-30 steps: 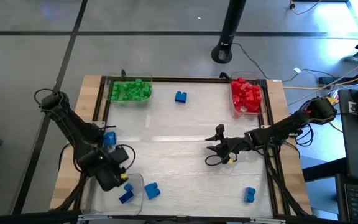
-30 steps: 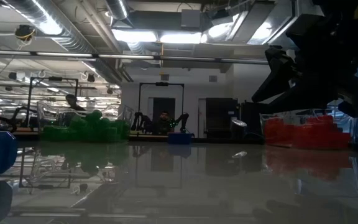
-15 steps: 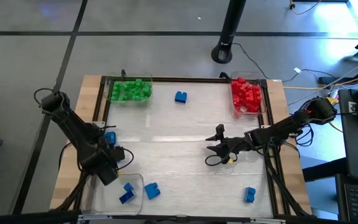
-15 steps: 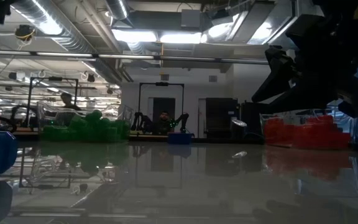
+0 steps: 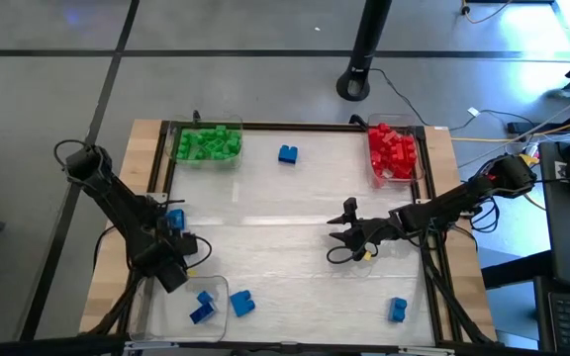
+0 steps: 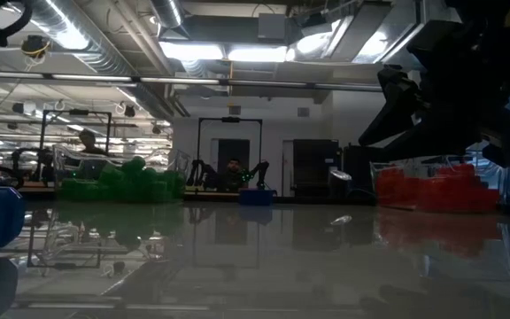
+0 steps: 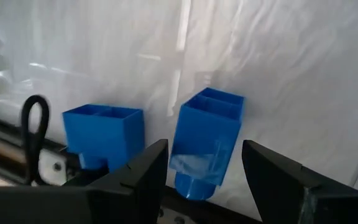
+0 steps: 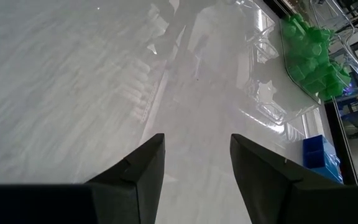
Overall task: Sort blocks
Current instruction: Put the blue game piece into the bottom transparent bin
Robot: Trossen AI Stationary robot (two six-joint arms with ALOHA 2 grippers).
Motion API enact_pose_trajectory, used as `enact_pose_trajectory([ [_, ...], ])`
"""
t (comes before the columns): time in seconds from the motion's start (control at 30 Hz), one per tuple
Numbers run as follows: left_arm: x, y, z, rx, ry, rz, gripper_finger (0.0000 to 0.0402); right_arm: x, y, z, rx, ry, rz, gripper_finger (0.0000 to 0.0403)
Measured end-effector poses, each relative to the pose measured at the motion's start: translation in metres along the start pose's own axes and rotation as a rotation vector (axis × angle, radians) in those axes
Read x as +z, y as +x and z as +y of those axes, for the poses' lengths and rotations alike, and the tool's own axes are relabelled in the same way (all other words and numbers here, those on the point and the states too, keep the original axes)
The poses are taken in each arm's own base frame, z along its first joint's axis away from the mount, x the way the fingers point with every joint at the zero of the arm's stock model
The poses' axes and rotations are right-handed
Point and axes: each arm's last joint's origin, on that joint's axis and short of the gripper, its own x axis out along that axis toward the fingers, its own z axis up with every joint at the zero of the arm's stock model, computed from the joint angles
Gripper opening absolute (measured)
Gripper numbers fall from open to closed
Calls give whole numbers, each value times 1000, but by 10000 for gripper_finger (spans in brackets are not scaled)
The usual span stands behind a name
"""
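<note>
Blue blocks are scattered: one (image 5: 203, 307) (image 5: 241, 302) in a clear tray (image 5: 218, 285) at the near left, one (image 5: 174, 220) just right of it, two by the left arm, one (image 5: 287, 153) at the far middle, one (image 5: 397, 310) at the near right. Green blocks (image 5: 209, 143) fill the far-left tray and red blocks (image 5: 392, 150) the far-right tray. My left gripper (image 5: 171, 269) hangs open just short of the near-left tray; its wrist view shows the two blocks by the left rail beyond the fingers (image 7: 204, 152). My right gripper (image 5: 346, 235) waits open above the table's middle right.
A dark frame rail (image 5: 161, 168) runs along the table's sides. The white table top (image 5: 285, 257) lies bare between the two arms. In the low view the green pile (image 6: 122, 182), a blue block (image 6: 257, 197) and the red pile (image 6: 432, 190) stand along the far side.
My left gripper has drawn back from over the near-left tray, toward the table's far-left side. The right arm has kept still and no block has visibly moved.
</note>
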Motion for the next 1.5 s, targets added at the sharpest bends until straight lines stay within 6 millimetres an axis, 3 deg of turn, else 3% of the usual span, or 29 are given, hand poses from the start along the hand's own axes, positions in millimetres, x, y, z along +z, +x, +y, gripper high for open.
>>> enact_pose_trajectory([
  [0.3, -7, 22, 3, 21, -8, 13, 195, 0, 0, 0, 0, 0, 1, 184],
  [0.5, -5, 29, -4, -61, 3, -21, 193, 0, 0, 0, 0, 0, 0, 184],
  [0.73, -4, 29, -5, -68, -18, -26, 125, 0, 0, 0, 0, 0, 0, 184],
  [1.0, -4, 28, -4, -62, -14, -23, 123, 0, 0, 0, -1, 0, 1, 184],
  [1.17, -1, 10, -2, -26, -18, -3, 123, 0, 0, 0, -8, 0, 4, 184],
  [1.33, 7, -22, 0, -14, -56, -21, 123, 0, 0, 0, -8, 0, 4, 184],
  [1.5, 19, -58, -5, -122, -147, -81, 123, 0, 0, 0, -8, 0, 4, 184],
])
